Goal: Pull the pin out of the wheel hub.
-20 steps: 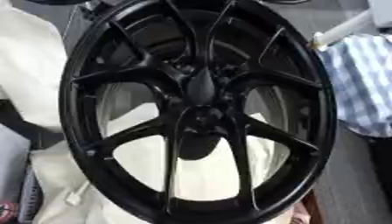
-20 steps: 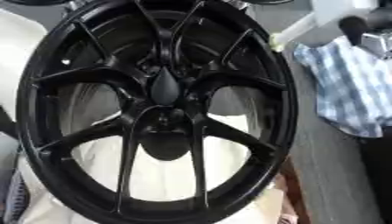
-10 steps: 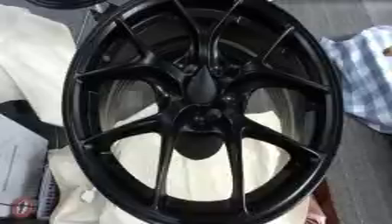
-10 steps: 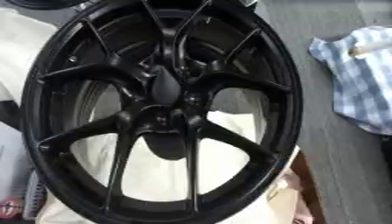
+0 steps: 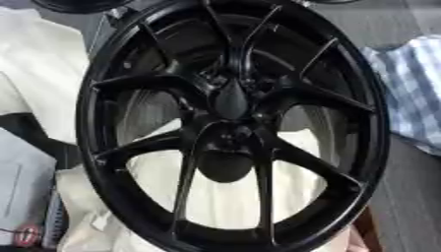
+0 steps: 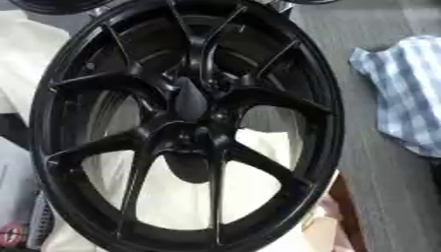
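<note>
Neither of my hands shows in either eye view, so I cannot tell how their fingers stand. The black wheel hub (image 5: 233, 128) fills what I see, tilted on pale cloth (image 5: 43, 74). A dark pointed piece (image 6: 190, 101) stands at its centre. A blue checked cloth (image 6: 405, 93) lies off right.

Grey floor (image 6: 379, 197); white sheet (image 5: 43, 64) left; blue checked cloth (image 6: 405, 98) right

wheel hub (image 5: 233, 123) filling the middle, lying on sheeting (image 5: 43, 64), checked cloth (image 6: 405, 93) to its right
</note>
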Controlling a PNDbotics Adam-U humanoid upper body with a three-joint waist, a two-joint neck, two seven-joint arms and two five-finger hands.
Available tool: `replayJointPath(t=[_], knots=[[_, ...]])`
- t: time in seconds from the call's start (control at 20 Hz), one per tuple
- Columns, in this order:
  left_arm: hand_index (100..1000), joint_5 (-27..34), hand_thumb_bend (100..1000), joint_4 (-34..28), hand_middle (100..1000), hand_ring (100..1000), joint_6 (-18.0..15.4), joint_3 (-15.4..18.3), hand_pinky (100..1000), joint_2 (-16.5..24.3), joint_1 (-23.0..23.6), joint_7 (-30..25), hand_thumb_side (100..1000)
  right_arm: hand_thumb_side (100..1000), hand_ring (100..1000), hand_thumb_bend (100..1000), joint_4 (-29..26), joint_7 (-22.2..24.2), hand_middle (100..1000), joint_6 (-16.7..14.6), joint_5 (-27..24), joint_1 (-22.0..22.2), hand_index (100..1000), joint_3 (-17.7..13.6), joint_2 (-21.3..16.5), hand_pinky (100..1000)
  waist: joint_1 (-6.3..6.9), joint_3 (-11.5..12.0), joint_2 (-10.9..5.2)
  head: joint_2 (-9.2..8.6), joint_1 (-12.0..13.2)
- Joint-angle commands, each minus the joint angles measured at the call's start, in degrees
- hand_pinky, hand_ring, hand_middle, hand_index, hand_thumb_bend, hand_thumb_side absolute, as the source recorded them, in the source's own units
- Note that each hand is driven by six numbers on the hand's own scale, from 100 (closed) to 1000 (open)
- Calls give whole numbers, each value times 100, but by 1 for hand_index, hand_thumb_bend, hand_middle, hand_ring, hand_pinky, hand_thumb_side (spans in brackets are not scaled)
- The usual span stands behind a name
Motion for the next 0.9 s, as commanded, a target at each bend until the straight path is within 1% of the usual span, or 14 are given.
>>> replayJointPath(t=[0.05, 0.1, 0.2, 0.3, 0.4, 0.5, 0.55, 0.6, 0.7, 0.75, 0.8, 0.9], knots=[[804, -13, 100, -94, 619, 675, 5, 44, 832, 45, -7, 29, 761, 253, 963, 100, 72, -171, 847, 209, 41, 42, 921, -126, -108, 931, -35, -26, -145, -60, 25], [804, -13, 100, -94, 619, 675, 9, 41, 832, 45, -8, 27, 761, 253, 963, 100, 84, -206, 847, 258, 44, 48, 921, -125, -105, 931, -41, -32, -146, -61, 23], [803, -15, 100, -94, 619, 676, 11, 42, 831, 47, -10, 28, 760, 187, 936, 100, 56, -312, 805, 307, -79, 16, 882, -120, -70, 925, -56, -32, -145, -67, 6], [803, -20, 100, -94, 619, 676, -2, 42, 831, 54, -19, 28, 760, 176, 894, 100, -107, -547, 776, 327, -484, -28, 875, -87, -28, 914, -62, -27, -139, -114, -9], [802, -16, 100, -94, 618, 675, -5, 31, 831, 60, -34, 24, 760, 246, 872, 100, -466, -763, 748, 286, -981, -67, 873, 25, -3, 917, -53, -27, -123, -142, -56], [802, -11, 100, -94, 618, 675, -9, 14, 831, 66, -52, 9, 759, 272, 868, 100, -910, -885, 738, 216, -1418, -87, 861, 189, 9, 923, -51, 0, -115, -157, -107], [802, -9, 100, -94, 618, 676, -13, 11, 831, 68, -63, 4, 758, 279, 862, 100, -1077, -904, 723, 127, -1603, -130, 835, 285, -1, 929, -50, 16, -114, -171, -128], [802, -5, 100, -94, 619, 676, -18, 9, 831, 71, -75, 0, 757, 317, 856, 100, -1167, -905, 710, -53, -1791, -192, 821, 393, -21, 933, -50, 29, -111, -188, -140], [802, 8, 100, -94, 619, 676, -26, -4, 831, 87, -96, -15, 757, 340, 851, 100, -1234, -890, 697, -498, -2133, -330, 810, 602, -74, 939, -57, 60, -107, -211, -146], [802, 14, 100, -94, 619, 676, -29, -12, 831, 92, -104, -25, 757, 388, 840, 100, -1245, -885, 681, -709, -2294, -398, 797, 693, -107, 943, -60, 80, -111, -212, -147], [802, 21, 100, -94, 619, 676, -31, -19, 831, 99, -113, -36, 756, 392, 825, 100, -1250, -895, 664, -881, -2451, -464, 789, 782, -143, 931, -64, 99, -118, -212, -150], [802, 49, 100, -94, 616, 675, -35, -35, 830, 157, -152, -51, 756, 406, 795, 100, -1253, -926, 630, -1081, -2742, -593, 771, 943, -222, 901, -82, 130, -125, -215, -173]])
